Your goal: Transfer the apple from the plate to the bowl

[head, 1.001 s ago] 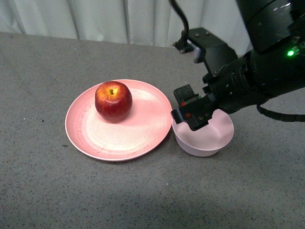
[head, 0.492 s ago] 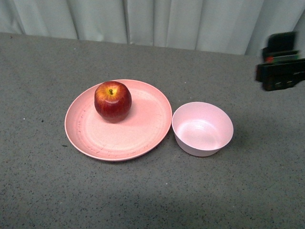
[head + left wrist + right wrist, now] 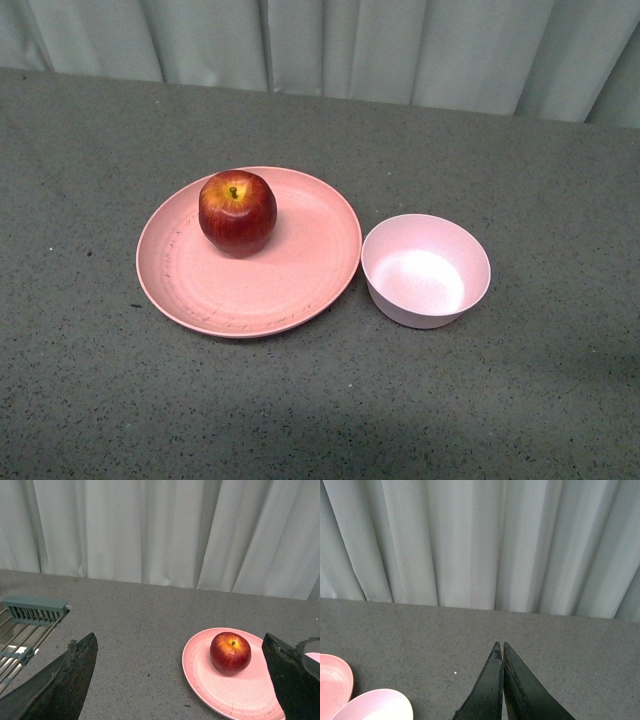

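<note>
The dark-red apple (image 3: 237, 212) sits upright on the far-left part of the salmon-pink plate (image 3: 300, 290). Just right of the plate stands the pale pink bowl (image 3: 425, 270), with nothing in it. Neither arm shows in the front view. In the left wrist view my left gripper (image 3: 179, 639) is open wide, well back from the apple (image 3: 230, 653) and the plate (image 3: 212, 692), with nothing between its fingers (image 3: 70, 680). My right gripper (image 3: 500, 645) is shut on nothing, hanging over bare table beside the bowl (image 3: 375, 706) and the plate's rim (image 3: 332, 680).
A grey speckled table (image 3: 520, 400) carries everything. Pale curtains (image 3: 330, 45) close off the far edge. A wire rack with a grey-green bar (image 3: 35, 609) lies at the table's side in the left wrist view.
The right arm, which hung over the bowl a second ago, has pulled away to the right and left the front view. Apple, plate and bowl have not moved.
</note>
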Robot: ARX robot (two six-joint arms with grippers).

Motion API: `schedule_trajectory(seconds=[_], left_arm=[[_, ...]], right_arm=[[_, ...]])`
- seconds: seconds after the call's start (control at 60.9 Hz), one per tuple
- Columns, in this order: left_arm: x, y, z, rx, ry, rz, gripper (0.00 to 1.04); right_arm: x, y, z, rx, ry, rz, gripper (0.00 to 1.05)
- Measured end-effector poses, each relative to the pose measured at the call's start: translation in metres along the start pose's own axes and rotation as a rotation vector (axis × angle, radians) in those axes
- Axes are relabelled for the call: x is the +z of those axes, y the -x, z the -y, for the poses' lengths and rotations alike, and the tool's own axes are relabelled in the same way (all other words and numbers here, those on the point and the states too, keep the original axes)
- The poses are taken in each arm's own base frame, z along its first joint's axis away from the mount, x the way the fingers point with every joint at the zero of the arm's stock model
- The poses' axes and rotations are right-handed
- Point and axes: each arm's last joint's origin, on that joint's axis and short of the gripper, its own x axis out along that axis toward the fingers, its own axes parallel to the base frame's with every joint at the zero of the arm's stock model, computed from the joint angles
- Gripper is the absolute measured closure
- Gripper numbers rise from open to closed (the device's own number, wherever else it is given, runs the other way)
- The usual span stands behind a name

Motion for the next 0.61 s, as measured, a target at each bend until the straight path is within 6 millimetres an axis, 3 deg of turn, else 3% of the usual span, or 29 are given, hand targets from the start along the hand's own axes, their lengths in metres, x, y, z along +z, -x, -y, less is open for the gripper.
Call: schedule_trajectory(seconds=[0.361, 0.607], left_arm=[[0.000, 0.000, 0.000, 0.000, 0.000, 0.000, 0.07], [0.000, 0.000, 0.000, 0.000, 0.000, 0.000, 0.07]], right_arm=[[0.000, 0.029, 0.018, -0.004, -0.004, 0.001, 1.04], [0.001, 0.043, 0.018, -0.003, -0.004, 0.007, 1.04]])
